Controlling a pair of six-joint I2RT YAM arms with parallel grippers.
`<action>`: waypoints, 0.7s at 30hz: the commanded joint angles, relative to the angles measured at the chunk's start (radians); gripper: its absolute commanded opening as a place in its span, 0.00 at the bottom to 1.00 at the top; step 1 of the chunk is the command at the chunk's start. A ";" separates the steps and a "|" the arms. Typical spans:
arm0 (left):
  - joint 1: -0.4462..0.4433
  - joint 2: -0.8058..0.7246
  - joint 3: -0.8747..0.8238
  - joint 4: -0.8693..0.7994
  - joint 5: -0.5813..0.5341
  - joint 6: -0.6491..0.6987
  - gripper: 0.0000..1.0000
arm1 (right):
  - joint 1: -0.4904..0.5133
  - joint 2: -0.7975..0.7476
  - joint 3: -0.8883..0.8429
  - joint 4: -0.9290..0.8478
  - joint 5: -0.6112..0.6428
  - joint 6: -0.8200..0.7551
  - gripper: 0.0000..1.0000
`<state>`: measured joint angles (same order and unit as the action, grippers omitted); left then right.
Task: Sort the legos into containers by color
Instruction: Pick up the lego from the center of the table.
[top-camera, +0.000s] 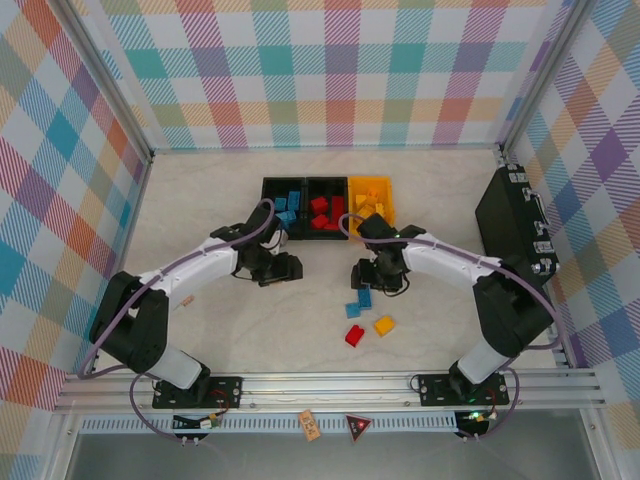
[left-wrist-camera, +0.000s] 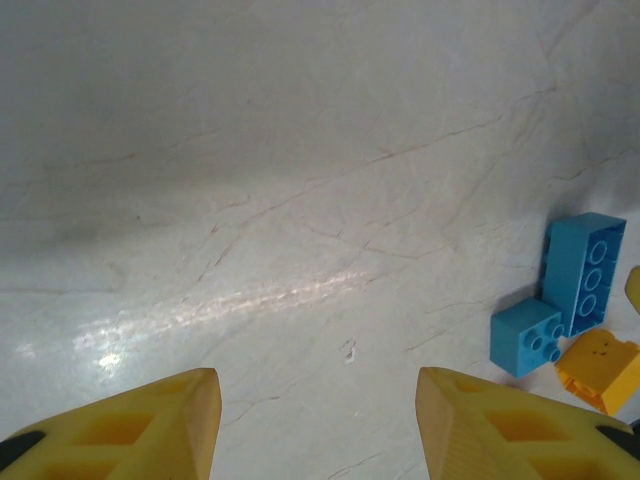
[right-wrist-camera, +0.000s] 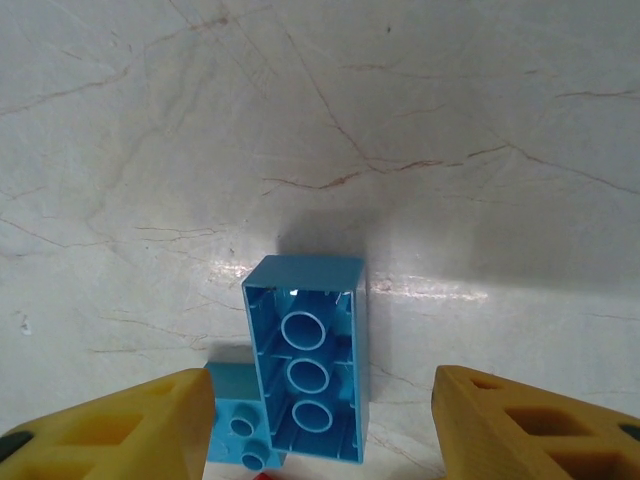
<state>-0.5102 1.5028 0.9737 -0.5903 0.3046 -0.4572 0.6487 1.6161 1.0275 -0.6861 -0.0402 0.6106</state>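
Observation:
Three containers stand in a row at the back: a black bin (top-camera: 268, 187) with blue legos, a black bin (top-camera: 326, 183) with red ones, and a yellow-orange bin (top-camera: 371, 183) with yellow ones. Loose on the table lie a long blue brick (top-camera: 365, 297), a small blue brick (top-camera: 353, 310), a red brick (top-camera: 354, 335) and a yellow brick (top-camera: 384, 325). My right gripper (right-wrist-camera: 322, 385) is open, straddling the long blue brick (right-wrist-camera: 310, 360), which lies upside down beside the small blue one (right-wrist-camera: 235, 420). My left gripper (left-wrist-camera: 318, 390) is open over bare table, with the blue bricks (left-wrist-camera: 585, 272) off to its right.
A large flat black case (top-camera: 515, 220) stands along the right wall. Checkered walls enclose the table on three sides. The aluminium rail (top-camera: 330, 385) with the arm bases runs along the near edge.

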 joint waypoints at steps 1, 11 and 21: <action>-0.013 -0.046 -0.039 0.012 -0.010 -0.028 0.54 | 0.011 0.050 0.007 0.005 0.006 0.018 0.59; -0.014 -0.065 -0.083 0.026 -0.013 -0.053 0.54 | 0.032 0.137 0.054 0.001 0.031 0.009 0.45; -0.014 -0.091 -0.090 0.057 -0.040 -0.099 0.54 | 0.032 0.122 0.151 -0.054 0.056 -0.039 0.21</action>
<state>-0.5167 1.4471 0.8951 -0.5602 0.2867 -0.5240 0.6758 1.7451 1.1252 -0.7002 -0.0002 0.6014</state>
